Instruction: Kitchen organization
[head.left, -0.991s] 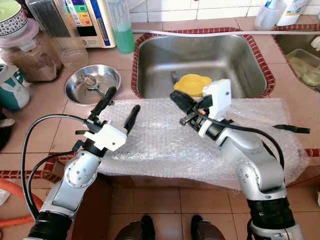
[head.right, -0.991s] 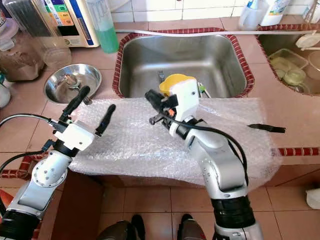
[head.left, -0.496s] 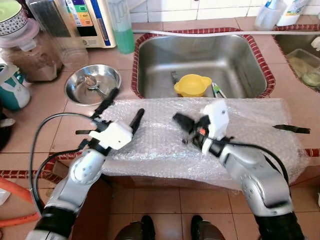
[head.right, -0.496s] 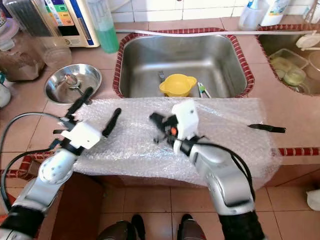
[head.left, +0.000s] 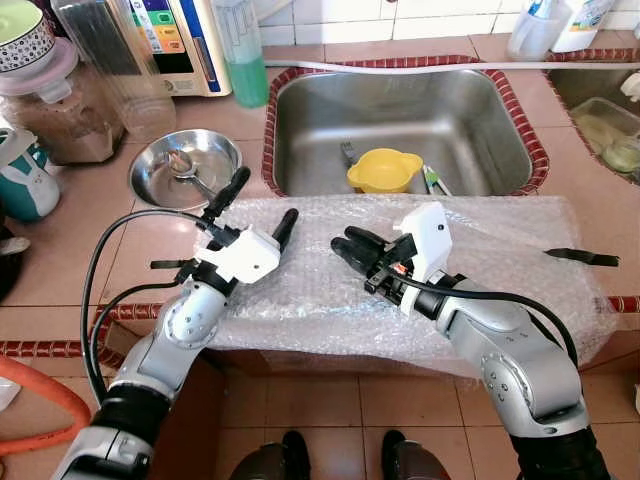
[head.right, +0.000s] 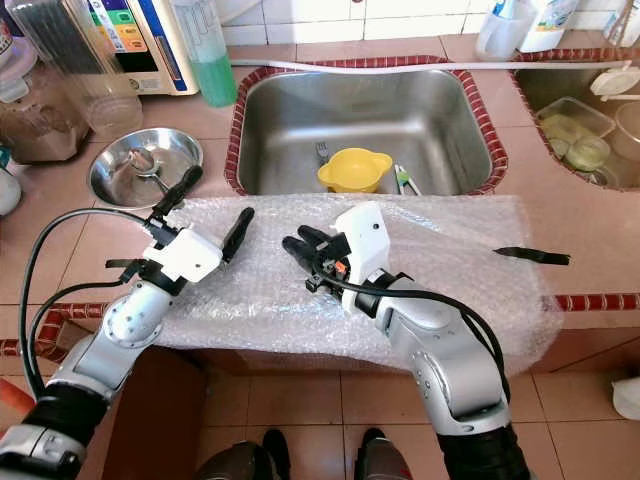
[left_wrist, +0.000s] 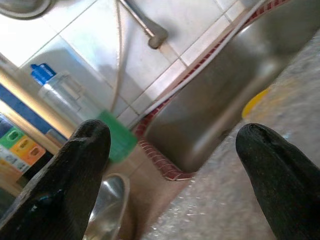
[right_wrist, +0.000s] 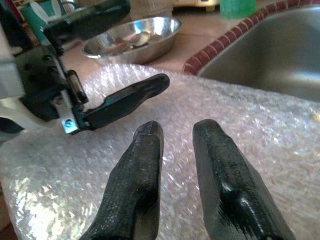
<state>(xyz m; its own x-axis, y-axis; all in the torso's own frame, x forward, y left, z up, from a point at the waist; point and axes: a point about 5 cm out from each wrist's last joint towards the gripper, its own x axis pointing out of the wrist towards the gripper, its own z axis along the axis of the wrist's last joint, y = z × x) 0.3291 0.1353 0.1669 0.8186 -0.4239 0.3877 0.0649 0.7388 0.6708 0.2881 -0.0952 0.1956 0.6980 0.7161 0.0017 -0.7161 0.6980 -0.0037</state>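
Observation:
A sheet of bubble wrap (head.left: 330, 290) covers the counter in front of the steel sink (head.left: 500, 110). My left gripper (head.left: 262, 205) hovers over the sheet's left end, open wide with nothing between its fingers. My right gripper (head.left: 345, 245) is low over the middle of the sheet and points at the left one. Its fingers (right_wrist: 145, 150) stand a narrow gap apart with nothing between them. The left gripper's finger (right_wrist: 125, 100) lies just ahead of them. A yellow bowl (head.left: 385, 168) sits in the sink beside some cutlery.
A steel bowl with a spoon (head.left: 185, 165) stands left of the sink. Jars, a green bottle (head.left: 243, 60) and an appliance line the back left. A thin black object (head.left: 583, 257) lies at the wrap's right end. A second basin (head.left: 610, 130) holds dishes at far right.
My right gripper has come down from the sink's front edge to just above the wrap and shifted left. My left gripper has swung right towards it, still open.

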